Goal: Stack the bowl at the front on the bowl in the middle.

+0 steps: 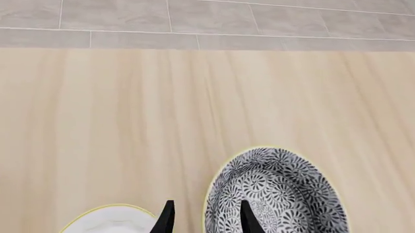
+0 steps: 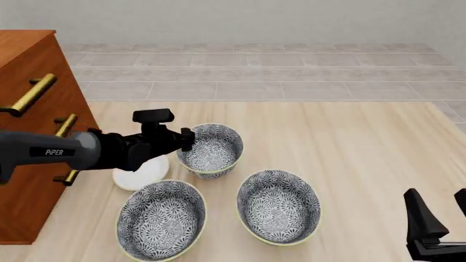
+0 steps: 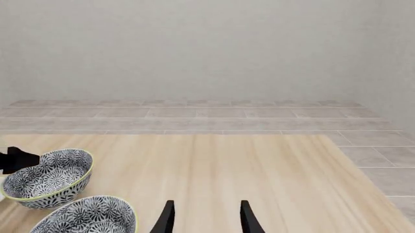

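The bowl at the front [image 2: 161, 221] stands nearest the table's front edge, left of centre. The bowl in the middle [image 2: 278, 206] sits to its right, a little further back, and shows in the right wrist view [image 3: 84, 216]. A third patterned bowl [image 2: 213, 148] [image 1: 279, 194] [image 3: 48, 177] stands behind both. My left gripper [image 2: 187, 139] [image 1: 206, 204] is open at that back bowl's left rim, one finger inside and one outside. My right gripper [image 2: 440, 206] [image 3: 206, 204] is open and holds nothing, low at the front right, far from all bowls.
A small white plate [image 2: 137, 173] [image 1: 110, 221] lies just left of the back bowl, under my left arm. A wooden cabinet [image 2: 29, 109] with brass handles stands along the table's left side. Grey tiled floor lies beyond the table's far edge [image 2: 291, 101].
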Motion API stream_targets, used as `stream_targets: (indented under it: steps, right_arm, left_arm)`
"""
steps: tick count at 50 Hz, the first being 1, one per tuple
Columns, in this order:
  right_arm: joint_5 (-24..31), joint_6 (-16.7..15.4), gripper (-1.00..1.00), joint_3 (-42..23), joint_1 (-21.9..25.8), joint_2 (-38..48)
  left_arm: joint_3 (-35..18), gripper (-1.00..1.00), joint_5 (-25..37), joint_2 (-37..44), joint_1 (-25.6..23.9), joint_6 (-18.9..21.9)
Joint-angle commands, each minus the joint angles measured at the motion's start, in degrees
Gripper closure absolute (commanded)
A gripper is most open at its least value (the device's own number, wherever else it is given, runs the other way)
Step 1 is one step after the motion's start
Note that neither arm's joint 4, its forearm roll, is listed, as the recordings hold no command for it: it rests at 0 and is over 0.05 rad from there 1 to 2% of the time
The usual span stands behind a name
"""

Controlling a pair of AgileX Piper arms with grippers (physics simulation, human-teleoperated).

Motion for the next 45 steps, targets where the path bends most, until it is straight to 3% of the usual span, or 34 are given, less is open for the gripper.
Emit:
stream_targets:
  steps: [1, 34, 35, 45]
  right_arm:
    - [0.0, 0.0, -1.0, 0.0, 0.0, 0.0]
    - [0.0, 0.0, -1.0, 0.0, 0.0, 0.0]
    - [0.0, 0.0, -1.0, 0.0, 0.0, 0.0]
    - [0.0, 0.0, -1.0, 0.0, 0.0, 0.0]
  left_arm:
    - [-1.0, -1.0, -0.6, 2.5, 0.0, -0.3]
    - [-1.5, -1.0, -1.2, 4.6, -0.7, -1.2]
    - [-1.5, 1.0, -1.2, 4.5, -0.7, -1.2]
    - [-1.4, 1.0, -1.3, 3.8, -0.1, -0.8]
